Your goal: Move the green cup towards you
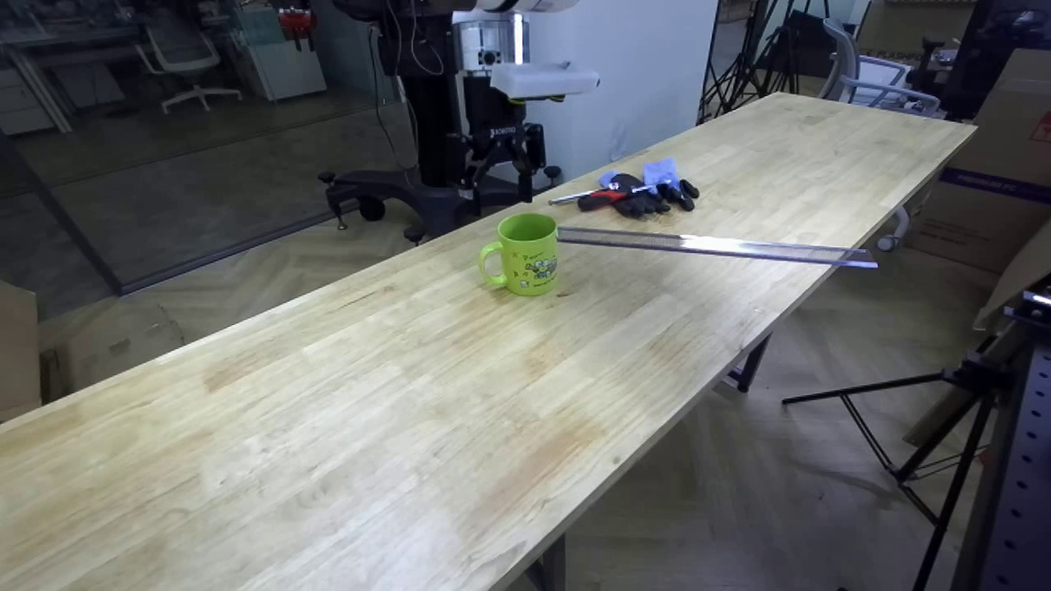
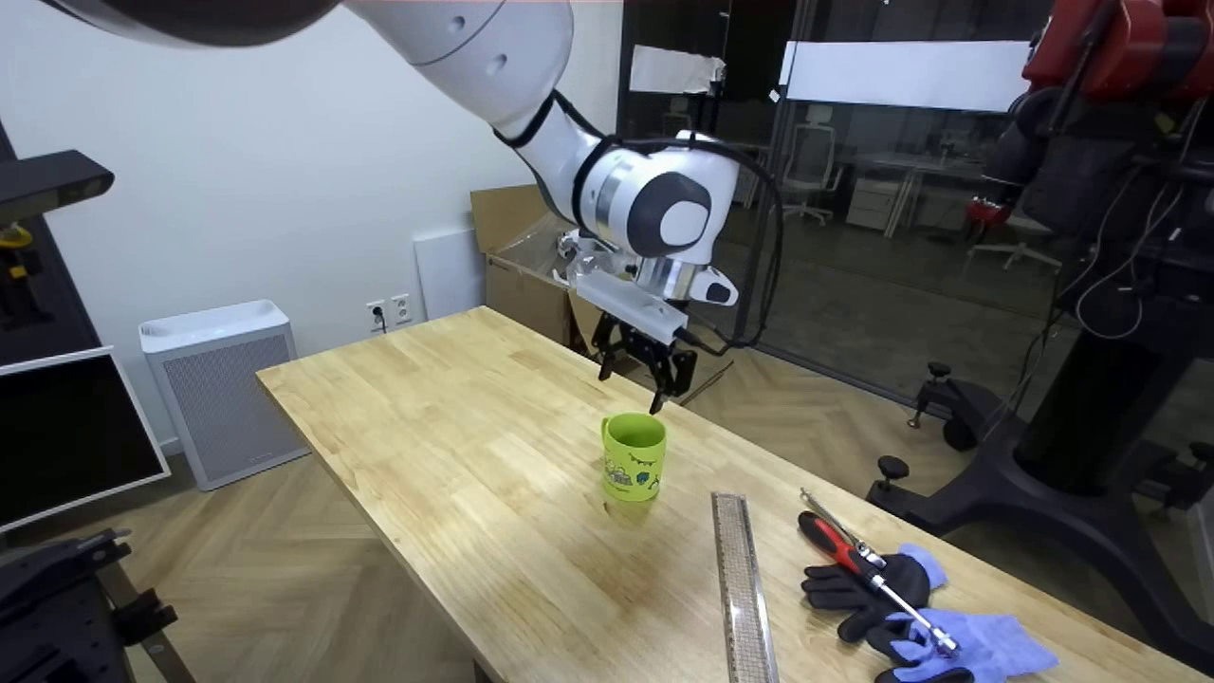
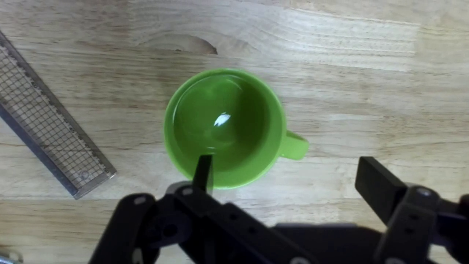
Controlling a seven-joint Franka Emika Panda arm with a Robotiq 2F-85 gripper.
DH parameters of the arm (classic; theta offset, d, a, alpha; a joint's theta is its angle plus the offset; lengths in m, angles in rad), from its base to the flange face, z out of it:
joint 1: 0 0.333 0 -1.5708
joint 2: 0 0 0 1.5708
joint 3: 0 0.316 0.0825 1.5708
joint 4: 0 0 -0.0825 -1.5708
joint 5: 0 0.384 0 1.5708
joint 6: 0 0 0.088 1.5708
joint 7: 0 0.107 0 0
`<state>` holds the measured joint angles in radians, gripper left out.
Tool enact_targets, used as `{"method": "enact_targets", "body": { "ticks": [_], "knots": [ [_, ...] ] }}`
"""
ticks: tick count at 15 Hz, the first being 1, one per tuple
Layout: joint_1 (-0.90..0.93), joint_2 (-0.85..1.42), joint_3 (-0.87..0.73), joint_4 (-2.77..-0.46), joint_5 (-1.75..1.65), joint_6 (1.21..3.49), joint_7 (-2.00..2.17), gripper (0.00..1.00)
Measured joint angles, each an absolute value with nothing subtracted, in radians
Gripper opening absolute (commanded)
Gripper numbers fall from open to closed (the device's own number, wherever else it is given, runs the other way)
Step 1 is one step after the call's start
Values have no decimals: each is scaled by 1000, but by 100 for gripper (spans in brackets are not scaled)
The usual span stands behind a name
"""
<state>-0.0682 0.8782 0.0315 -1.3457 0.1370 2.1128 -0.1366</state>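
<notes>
The lime-green cup stands upright on the wooden table near its long edge in both exterior views (image 1: 530, 261) (image 2: 632, 479). It has a side handle and small printed figures. In the wrist view I look down into the cup (image 3: 227, 128), which looks empty; its handle points right. My gripper is open and holds nothing, above and behind the cup in the second exterior view (image 1: 497, 194) (image 2: 630, 394). In the wrist view my gripper (image 3: 285, 161) has one finger overlapping the cup's lower rim and the other well right of the handle. The fingers look higher than the rim.
A clear ruler (image 1: 714, 245) lies beside the cup, and its end shows in the wrist view (image 3: 55, 124). Gloves (image 2: 991, 645) and a red-handled tool (image 2: 835, 543) lie beyond the ruler. The wooden table (image 1: 328, 427) is long and narrow.
</notes>
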Motion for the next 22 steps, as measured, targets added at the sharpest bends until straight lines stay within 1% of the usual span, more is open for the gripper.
{"method": "enact_targets", "body": {
  "ticks": [8,9,10,16,20,21,22],
  "knots": [
    [-11,817,29,-1615,134,2415,-75,100],
    [-8,806,27,-1639,128,2439,-75,75],
    [-7,799,25,-1656,118,2452,-75,74],
    [-8,764,12,-1725,77,2507,-75,31],
    [-9,731,2,-1768,60,2523,-75,5],
    [-10,723,1,-1778,58,2523,-76,1],
    [-11,716,0,-1786,57,2523,-76,0]
  ]
}}
